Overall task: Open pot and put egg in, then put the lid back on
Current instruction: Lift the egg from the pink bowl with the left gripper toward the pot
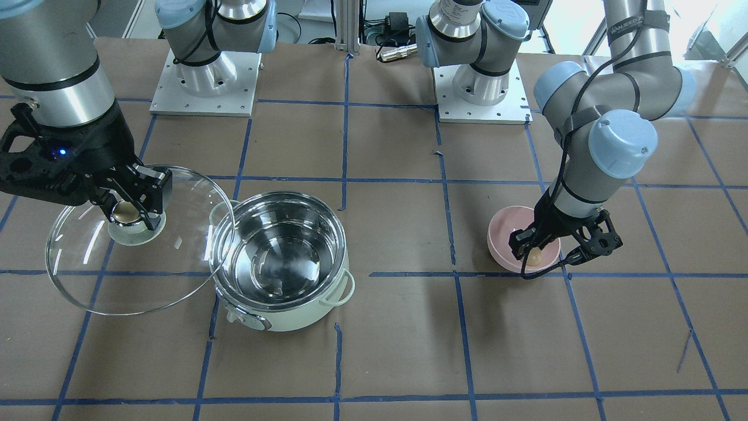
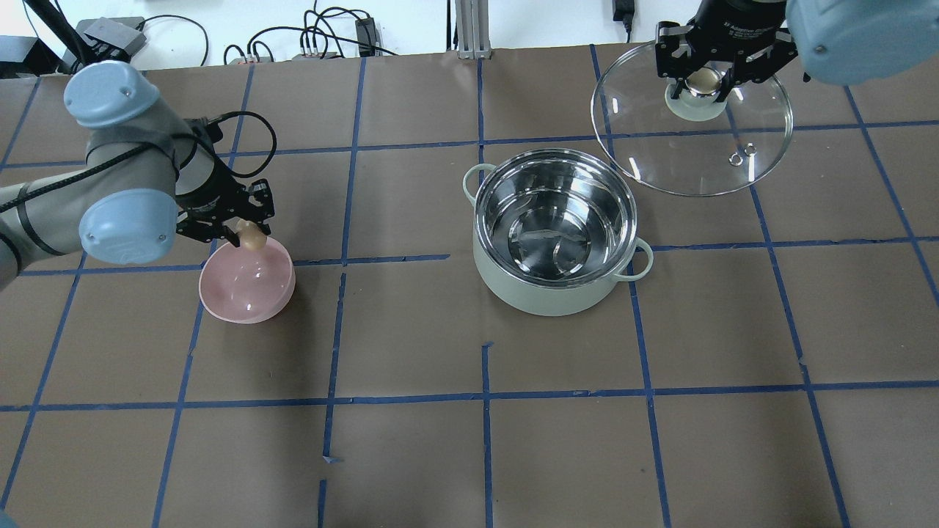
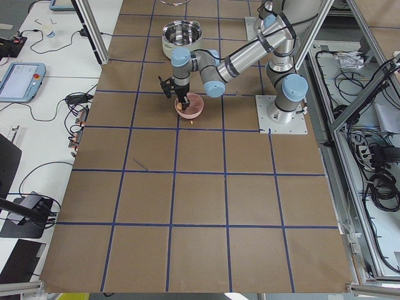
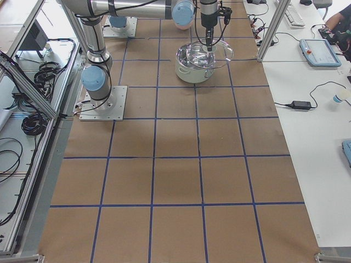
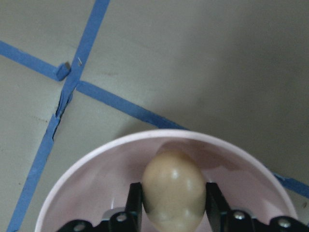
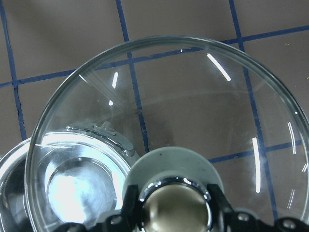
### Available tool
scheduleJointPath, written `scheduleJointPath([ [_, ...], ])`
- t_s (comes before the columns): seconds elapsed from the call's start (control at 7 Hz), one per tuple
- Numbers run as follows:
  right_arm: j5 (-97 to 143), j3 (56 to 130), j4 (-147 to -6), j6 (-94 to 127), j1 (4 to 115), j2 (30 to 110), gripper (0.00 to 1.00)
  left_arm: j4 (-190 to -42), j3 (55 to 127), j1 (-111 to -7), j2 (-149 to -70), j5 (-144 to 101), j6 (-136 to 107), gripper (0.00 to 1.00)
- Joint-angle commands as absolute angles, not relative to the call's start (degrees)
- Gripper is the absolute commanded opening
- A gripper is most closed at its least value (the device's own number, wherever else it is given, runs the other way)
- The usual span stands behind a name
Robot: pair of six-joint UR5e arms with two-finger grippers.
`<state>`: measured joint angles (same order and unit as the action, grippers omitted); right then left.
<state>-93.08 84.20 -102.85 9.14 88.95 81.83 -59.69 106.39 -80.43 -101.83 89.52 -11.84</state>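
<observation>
The mint-green pot (image 2: 555,233) (image 1: 283,262) stands open, its steel inside bare. My right gripper (image 2: 703,79) (image 1: 133,206) is shut on the gold knob of the clear glass lid (image 2: 692,139) (image 1: 140,240) and holds it in the air beside the pot, off to the robot's right. My left gripper (image 2: 248,233) (image 1: 533,252) is shut on the light-brown egg (image 2: 254,235) (image 5: 174,189) just over the pink bowl (image 2: 248,281) (image 1: 508,233). In the left wrist view the egg sits between the two fingers above the bowl's inside.
The table is brown paper with a grid of blue tape (image 2: 484,400). The two arm bases (image 1: 204,82) (image 1: 482,88) stand at the robot's edge. The pot's side handles (image 2: 640,262) stick out to both sides.
</observation>
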Motion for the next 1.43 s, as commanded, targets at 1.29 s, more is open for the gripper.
scheduleJointPath([
  [1.29, -93.25, 84.46, -102.39, 0.35, 84.02, 82.18, 0.42, -50.73, 89.83, -114.06, -112.92, 88.64, -36.38, 0.20],
])
